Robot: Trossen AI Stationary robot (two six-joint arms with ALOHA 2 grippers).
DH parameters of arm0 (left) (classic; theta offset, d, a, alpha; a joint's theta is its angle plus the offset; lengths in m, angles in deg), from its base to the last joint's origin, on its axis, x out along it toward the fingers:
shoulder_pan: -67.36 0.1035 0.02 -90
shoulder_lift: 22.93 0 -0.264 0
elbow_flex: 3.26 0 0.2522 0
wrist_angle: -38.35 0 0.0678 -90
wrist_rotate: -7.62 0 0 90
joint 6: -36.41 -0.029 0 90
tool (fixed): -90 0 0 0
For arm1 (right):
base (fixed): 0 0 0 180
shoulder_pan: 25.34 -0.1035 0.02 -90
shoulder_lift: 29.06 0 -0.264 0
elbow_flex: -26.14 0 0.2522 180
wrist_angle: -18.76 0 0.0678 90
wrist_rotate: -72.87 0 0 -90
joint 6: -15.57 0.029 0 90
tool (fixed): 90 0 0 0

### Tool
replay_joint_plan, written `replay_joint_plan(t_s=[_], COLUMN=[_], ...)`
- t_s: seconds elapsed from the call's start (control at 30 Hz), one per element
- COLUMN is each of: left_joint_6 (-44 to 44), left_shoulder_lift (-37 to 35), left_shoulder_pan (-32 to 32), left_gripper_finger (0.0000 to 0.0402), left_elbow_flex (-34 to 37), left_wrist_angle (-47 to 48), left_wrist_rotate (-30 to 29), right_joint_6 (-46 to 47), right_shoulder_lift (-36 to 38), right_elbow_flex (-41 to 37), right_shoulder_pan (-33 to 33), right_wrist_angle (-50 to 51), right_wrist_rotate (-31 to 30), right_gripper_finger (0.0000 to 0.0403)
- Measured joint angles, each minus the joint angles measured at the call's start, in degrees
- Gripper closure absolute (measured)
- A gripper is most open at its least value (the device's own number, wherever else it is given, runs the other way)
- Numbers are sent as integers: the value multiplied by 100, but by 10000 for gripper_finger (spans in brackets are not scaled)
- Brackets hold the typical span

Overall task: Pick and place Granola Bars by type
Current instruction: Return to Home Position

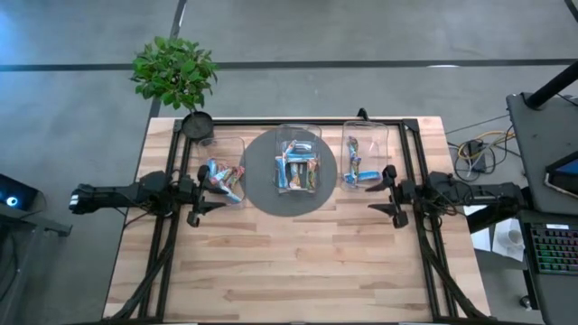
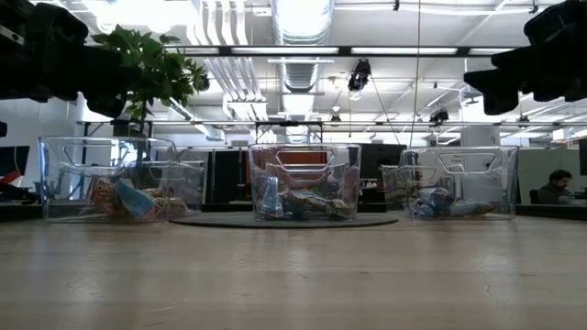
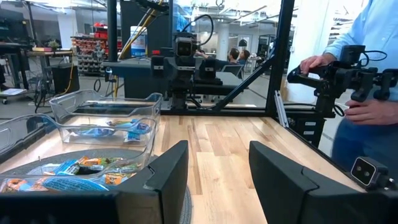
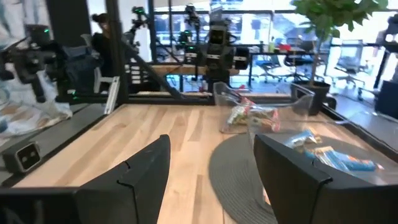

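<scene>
Three clear bins stand in a row across the far half of the table: left (image 1: pixel 221 176), middle (image 1: pixel 296 162) on a round grey mat (image 1: pixel 262 194), and right (image 1: pixel 363 162). Each holds granola bars in shiny wrappers, lying or leaning in the bins: left (image 1: pixel 224 178), middle (image 1: pixel 296 171), right (image 1: pixel 357 171). The bars also show in the low view (image 2: pixel 124 197) (image 2: pixel 303 202) (image 2: pixel 440 203). My left gripper (image 1: pixel 200 194) hovers open and empty at the left bin's near side; its fingers show in the left wrist view (image 3: pixel 217 180). My right gripper (image 1: pixel 388 192) hovers open and empty at the right bin's near right corner (image 4: pixel 211 180).
A potted plant (image 1: pixel 176 77) stands at the table's far left corner. Black frame rails (image 1: pixel 172 262) (image 1: pixel 424 262) run along both sides. Bare wood (image 1: pixel 289 262) fills the near half. A person in a blue shirt (image 3: pixel 373 37) stands beyond the table's edge, holding a device.
</scene>
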Motion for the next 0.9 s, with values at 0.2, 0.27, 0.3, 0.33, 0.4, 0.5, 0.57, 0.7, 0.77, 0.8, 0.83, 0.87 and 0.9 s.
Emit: replay_joint_plan(t_s=[0.2,0.27,0.3,0.33,0.4,0.5,0.57,0.7,0.77,0.8,0.83,0.87,0.9], left_joint_6=[0,0,0,0,0,0,0,0,0,0,0,0,0], left_shoulder_lift=[0,0,0,0,0,0,0,1,0,2,0,0,0], left_shoulder_pan=[-1,0,0,0,-2,-1,0,0,0,-2,0,0,0], left_gripper_finger=[248,248,248,248,248,248,248,248,248,248,248,248,248], left_elbow_flex=[0,0,0,0,0,0,0,0,0,0,0,0,0], left_wrist_angle=[-1,-1,-2,-2,-2,-2,-2,-2,-4,-4,-3,-4,-2], left_wrist_rotate=[0,0,0,0,0,1,0,0,0,0,1,0,2], right_joint_6=[170,174,174,169,168,158,166,162,154,152,160,168,164], right_shoulder_lift=[2,0,-8,-23,-46,-62,-64,-70,-75,-85,-87,-87,-87], right_elbow_flex=[0,0,0,0,0,0,0,0,0,0,0,0,0], right_shoulder_pan=[85,85,85,85,85,83,83,83,83,83,83,83,83], right_wrist_angle=[0,0,0,0,0,0,0,0,0,0,0,0,0], right_wrist_rotate=[-17,-17,-17,-17,-17,-17,-17,-17,-17,-17,-17,-17,-17], right_gripper_finger=[181,181,181,181,181,181,181,181,181,181,181,181,181])
